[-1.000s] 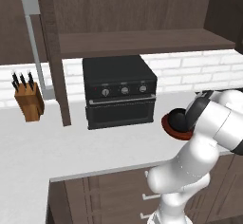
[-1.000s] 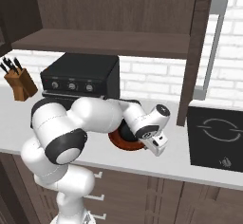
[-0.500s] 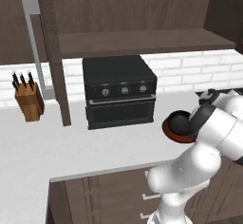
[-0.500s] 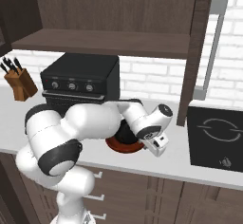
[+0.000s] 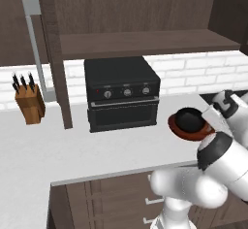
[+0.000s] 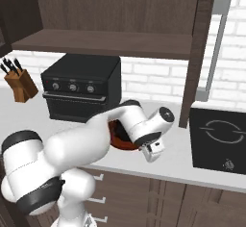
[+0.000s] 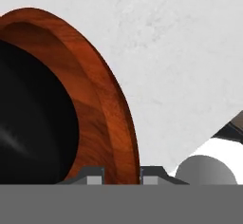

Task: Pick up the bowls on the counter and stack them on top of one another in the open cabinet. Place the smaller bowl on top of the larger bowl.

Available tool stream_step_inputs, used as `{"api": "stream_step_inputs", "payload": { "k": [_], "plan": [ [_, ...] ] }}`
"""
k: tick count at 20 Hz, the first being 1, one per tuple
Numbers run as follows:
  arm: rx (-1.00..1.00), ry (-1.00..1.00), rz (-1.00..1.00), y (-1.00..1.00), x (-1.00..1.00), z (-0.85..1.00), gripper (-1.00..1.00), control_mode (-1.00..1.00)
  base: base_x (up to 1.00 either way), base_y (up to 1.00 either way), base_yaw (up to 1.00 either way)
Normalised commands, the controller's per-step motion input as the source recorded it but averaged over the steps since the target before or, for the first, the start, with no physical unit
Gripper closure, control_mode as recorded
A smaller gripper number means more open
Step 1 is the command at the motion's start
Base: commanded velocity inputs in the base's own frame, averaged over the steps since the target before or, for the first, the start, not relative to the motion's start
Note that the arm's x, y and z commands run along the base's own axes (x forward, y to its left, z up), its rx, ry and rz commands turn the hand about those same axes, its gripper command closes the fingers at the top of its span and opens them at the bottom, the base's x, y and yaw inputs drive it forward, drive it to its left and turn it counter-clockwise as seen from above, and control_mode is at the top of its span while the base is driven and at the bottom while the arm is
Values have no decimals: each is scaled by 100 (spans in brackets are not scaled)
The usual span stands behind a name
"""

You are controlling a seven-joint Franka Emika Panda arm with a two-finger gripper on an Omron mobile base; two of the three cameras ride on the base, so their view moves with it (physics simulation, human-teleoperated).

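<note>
As seen: bowl rim (image 7: pixel 121 123) between pincer (image 7: pixel 122 175) tips.

Black bowl (image 5: pixel 190 119) nested in reddish-brown bowl (image 5: pixel 180 129); apparently lifted above counter (image 5: pixel 72 150).

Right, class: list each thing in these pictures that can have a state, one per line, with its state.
Smaller bowl: sitting inside the larger bowl.
Larger bowl: lifted just above the counter, its rim between the tool's fingertips.
Tool: shut on the larger bowl's rim.
Open cabinet: open, its shelf bare.
Toaster oven: door closed.
Knife block: upright, knives in it.
</note>
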Motion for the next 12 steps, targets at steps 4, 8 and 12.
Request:
{"api": "stream_step_inputs", "payload": {
  "k": [4, 8, 12],
  "plan": [
    [-4, -2, -25, 46, -54, 58, 100, -100, 0, 0, 0],
    [-10, -2, -26, 59, -46, 54, 100, -100, 0, 0, 0],
    [-2, -4, -33, 57, -41, 54, 100, -100, 0, 0, 0]
  ]
}}
